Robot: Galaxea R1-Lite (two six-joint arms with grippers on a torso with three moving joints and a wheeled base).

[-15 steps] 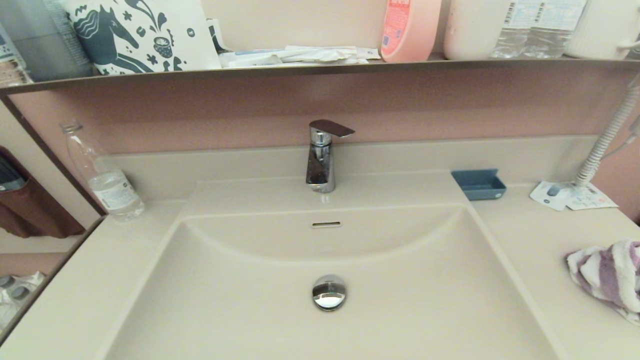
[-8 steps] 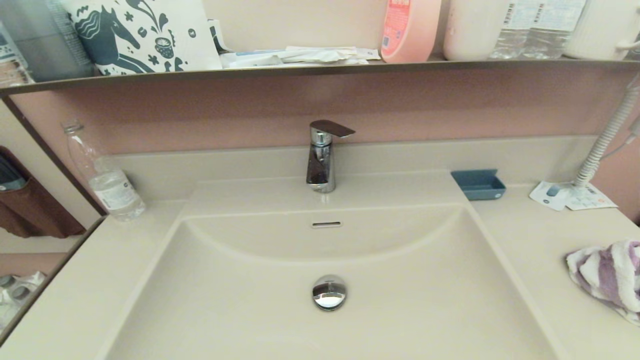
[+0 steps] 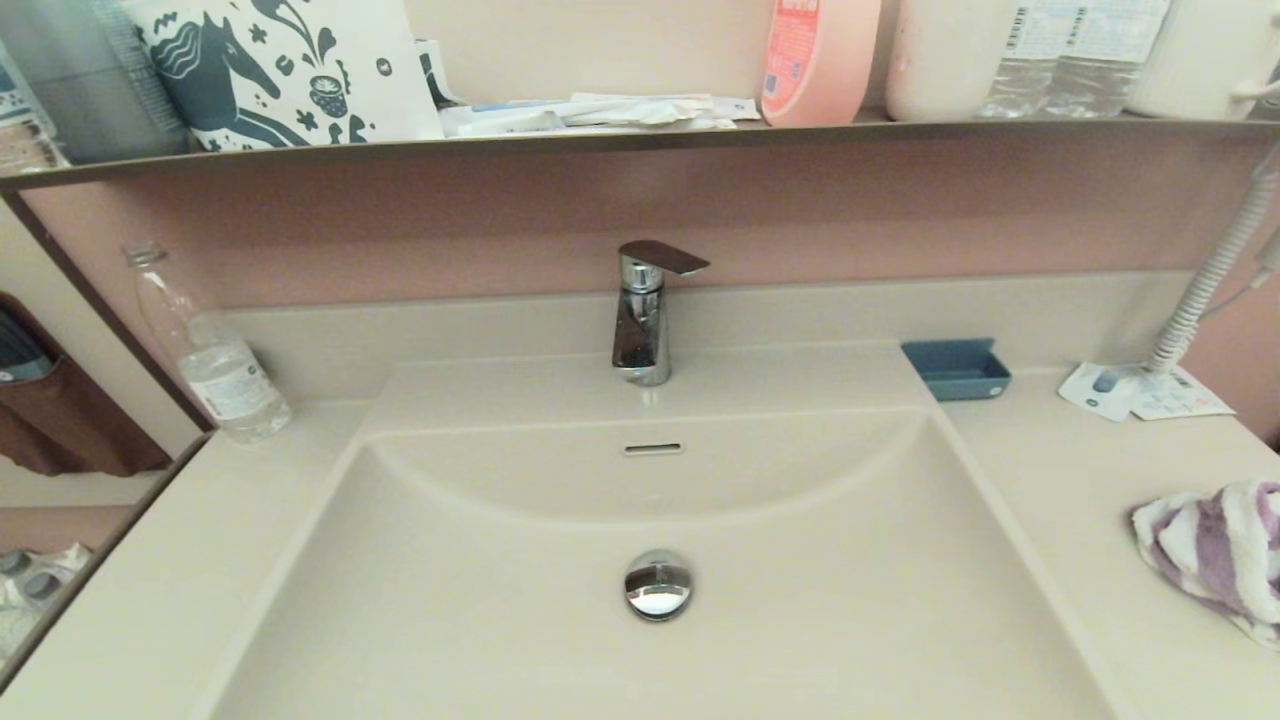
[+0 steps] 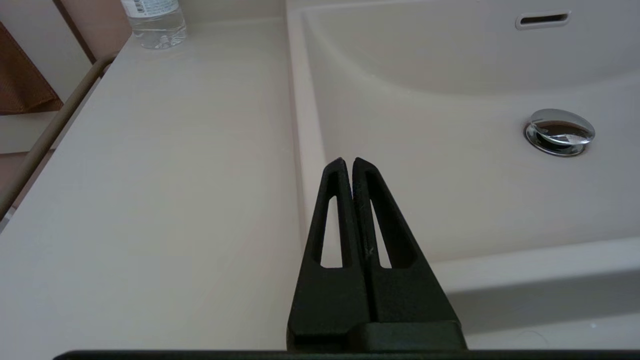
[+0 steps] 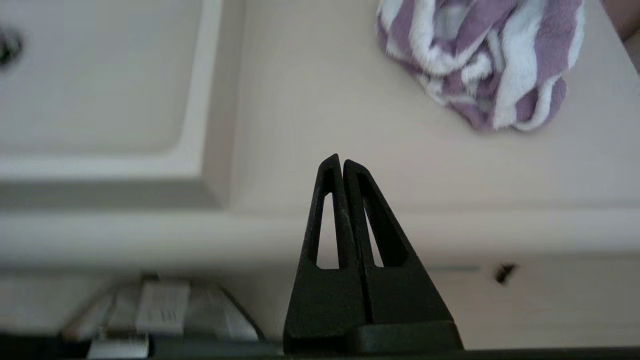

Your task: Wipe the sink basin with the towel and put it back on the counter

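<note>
Two end effectors clenched, empty: left end effector (image 4: 347,161) by the sink basin (image 3: 800,620), right end effector (image 5: 339,159) near the towel (image 3: 1215,550), far-right on the surface (image 3: 1080,480). Pickup pending; right must open first.

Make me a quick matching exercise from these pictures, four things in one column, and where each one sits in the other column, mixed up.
Things:
1. towel
2. drain plug
3. blue tray
4. clear bottle

Places:
A. counter, back left corner
B. bottom of the sink basin
C. counter, right edge, bunched up
D. counter behind the basin's right back corner

Pairs: 1-C, 2-B, 3-D, 4-A
</note>
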